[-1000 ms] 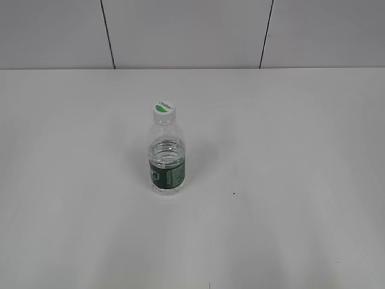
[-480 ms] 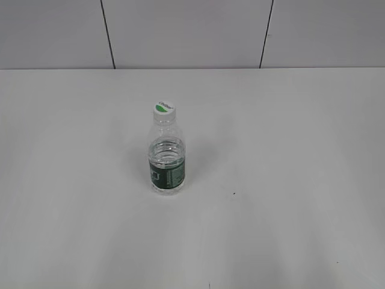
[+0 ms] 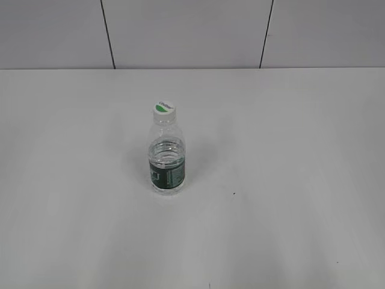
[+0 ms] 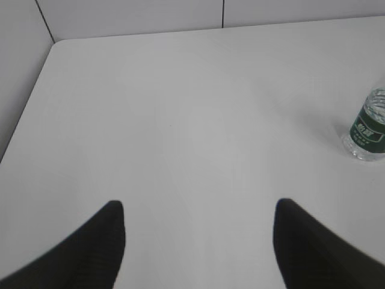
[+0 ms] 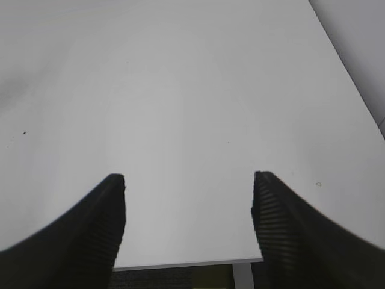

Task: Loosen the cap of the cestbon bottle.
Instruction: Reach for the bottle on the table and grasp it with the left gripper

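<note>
The cestbon bottle stands upright on the white table, left of centre in the exterior view. It is clear and ribbed with a dark green label band. Its white cap with a green mark sits on top. The bottle's lower part also shows at the right edge of the left wrist view; the cap is cut off there. My left gripper is open and empty, far to the left of the bottle. My right gripper is open and empty over the table's near edge. Neither gripper shows in the exterior view.
The white table runs back to a grey panelled wall. Its left back corner shows in the left wrist view. Its right edge and front edge show in the right wrist view.
</note>
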Action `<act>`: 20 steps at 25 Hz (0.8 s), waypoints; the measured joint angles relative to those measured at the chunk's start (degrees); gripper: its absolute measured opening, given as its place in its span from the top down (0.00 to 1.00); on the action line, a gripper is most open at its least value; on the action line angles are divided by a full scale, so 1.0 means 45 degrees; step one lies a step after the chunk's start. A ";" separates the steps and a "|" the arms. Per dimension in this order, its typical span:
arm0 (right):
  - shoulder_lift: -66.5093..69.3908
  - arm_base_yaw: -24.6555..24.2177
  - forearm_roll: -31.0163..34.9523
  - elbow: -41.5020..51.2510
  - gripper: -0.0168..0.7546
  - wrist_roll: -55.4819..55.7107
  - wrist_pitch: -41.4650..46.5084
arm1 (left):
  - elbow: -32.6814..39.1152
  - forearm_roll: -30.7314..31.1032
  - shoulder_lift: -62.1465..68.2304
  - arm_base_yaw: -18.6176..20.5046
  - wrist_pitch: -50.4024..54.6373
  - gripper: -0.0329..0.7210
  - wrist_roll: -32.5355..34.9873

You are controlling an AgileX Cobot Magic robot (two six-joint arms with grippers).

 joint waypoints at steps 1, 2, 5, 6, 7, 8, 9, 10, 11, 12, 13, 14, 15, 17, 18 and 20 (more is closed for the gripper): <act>0.0000 0.0000 0.0000 0.0000 0.32 0.0000 0.0000 | 0.0000 0.0000 0.0000 0.0000 0.0000 0.33 0.0000; 0.0000 0.0000 0.0000 0.0000 0.32 0.0000 0.0000 | 0.0000 0.0000 0.0000 0.0000 0.0000 0.33 0.0000; 0.0000 0.0000 0.0000 0.0000 0.32 0.0000 0.0000 | 0.0000 0.0000 0.0000 0.0000 0.0000 0.33 0.0000; 0.0000 0.0000 0.0000 0.0000 0.32 0.0000 0.0000 | 0.0000 0.0000 0.0000 0.0000 0.0000 0.33 0.0000; 0.0000 0.0000 0.0000 0.0000 0.32 0.0000 0.0000 | 0.0000 0.0000 0.0000 0.0000 0.0000 0.33 0.0000; 0.0000 0.0000 0.0000 0.0000 0.32 0.0000 0.0000 | 0.0000 0.0000 0.0000 0.0000 0.0000 0.33 0.0000; 0.0000 0.0000 0.0104 0.0000 0.32 0.0000 0.0000 | 0.0000 0.0000 0.0000 0.0000 0.0000 0.33 0.0000; 0.0000 0.0000 0.0000 0.0000 0.32 0.0000 0.0000 | 0.0000 0.0000 0.0000 0.0000 0.0000 0.33 0.0000; 0.0000 0.0000 0.0000 0.0000 0.32 0.0000 0.0000 | 0.0000 0.0000 0.0000 0.0000 0.0000 0.33 0.0000; 0.0000 0.0000 0.0000 -0.0012 0.32 0.0000 -0.0015 | 0.0000 0.0000 0.0072 0.0000 -0.0012 0.33 0.0000; 0.0000 0.0000 0.0000 -0.0064 0.32 0.0000 -0.0094 | 0.0000 -0.0025 0.0200 0.0000 -0.0012 0.33 0.0000; 0.0000 0.0000 0.0081 -0.0176 0.32 0.0000 -0.0290 | -0.0061 -0.0044 0.0322 0.0000 -0.0076 0.33 0.0000; 0.0021 0.0000 0.0144 -0.0323 0.32 0.0000 -0.0498 | -0.0173 -0.0076 0.0486 0.0000 -0.0257 0.33 0.0000; 0.0334 0.0000 0.0222 -0.0592 0.32 -0.0036 -0.1191 | -0.0377 -0.0087 0.0805 0.0000 -0.1035 0.33 0.0243; 0.0606 0.0000 0.0222 -0.0679 0.32 -0.0066 -0.1670 | -0.0428 -0.0087 0.0939 0.0000 -0.1648 0.33 0.0485; 0.1153 0.0000 0.0242 -0.0741 0.32 -0.0091 -0.2825 | -0.0430 -0.0100 0.1335 0.0000 -0.2804 0.33 0.0723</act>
